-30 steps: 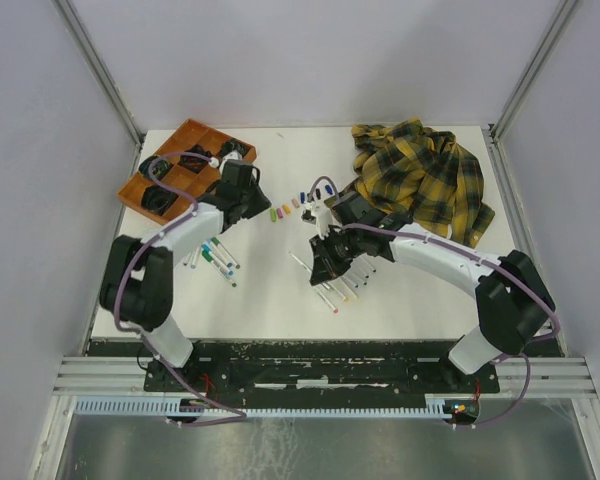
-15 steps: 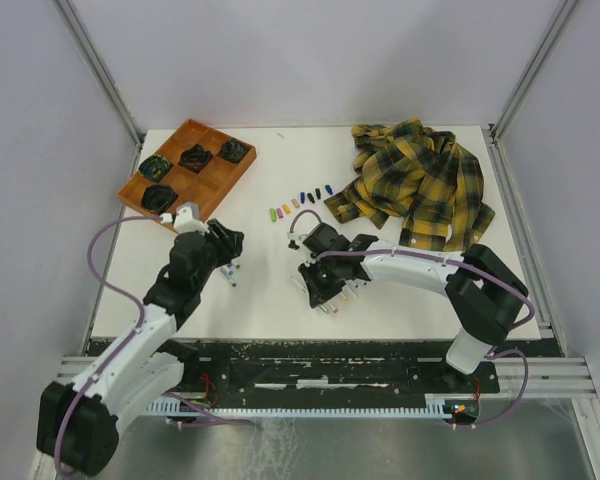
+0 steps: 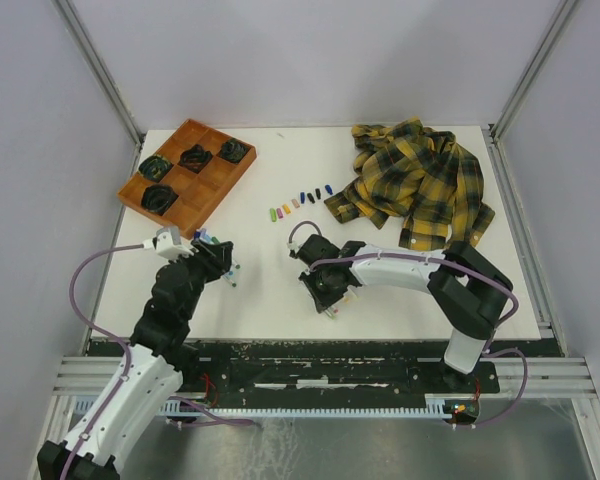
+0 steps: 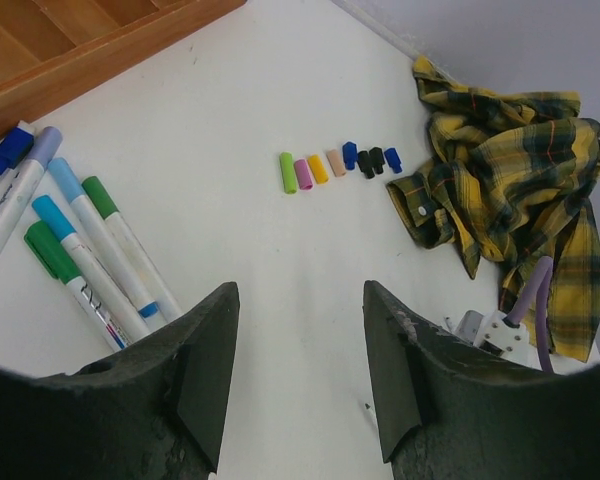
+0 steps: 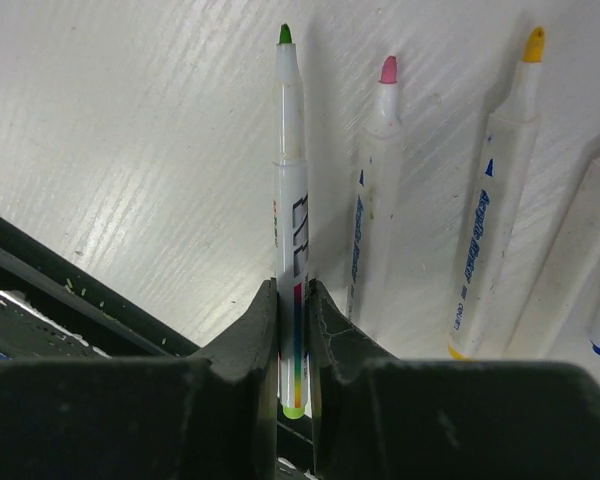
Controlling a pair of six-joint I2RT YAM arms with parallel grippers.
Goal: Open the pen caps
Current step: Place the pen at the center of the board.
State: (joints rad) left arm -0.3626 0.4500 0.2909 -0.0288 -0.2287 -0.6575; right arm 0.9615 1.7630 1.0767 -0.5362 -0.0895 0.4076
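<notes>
A row of loose pen caps (image 3: 300,202) in green, pink, orange, blue and black lies at mid table, also in the left wrist view as pen caps (image 4: 335,163). My left gripper (image 4: 298,295) is open over bare table with nothing between its fingers, and capped markers (image 4: 90,250) lie just to its left. In the top view the left gripper (image 3: 223,260) sits beside those markers. My right gripper (image 5: 293,295) is shut on a white green-tipped marker (image 5: 290,180) that has no cap, low over the table. Uncapped pink-tipped (image 5: 375,210) and yellow-tipped (image 5: 495,210) markers lie beside it.
A wooden tray (image 3: 212,185) with dark items stands at the back left. A yellow plaid shirt (image 3: 420,185) is heaped at the back right. The right gripper (image 3: 330,293) works close to the table's dark front edge (image 5: 40,290).
The left arm has drawn back from the cap row toward the near left, and its jaws have opened. The right gripper has moved nearer the front edge, still gripping the marker.
</notes>
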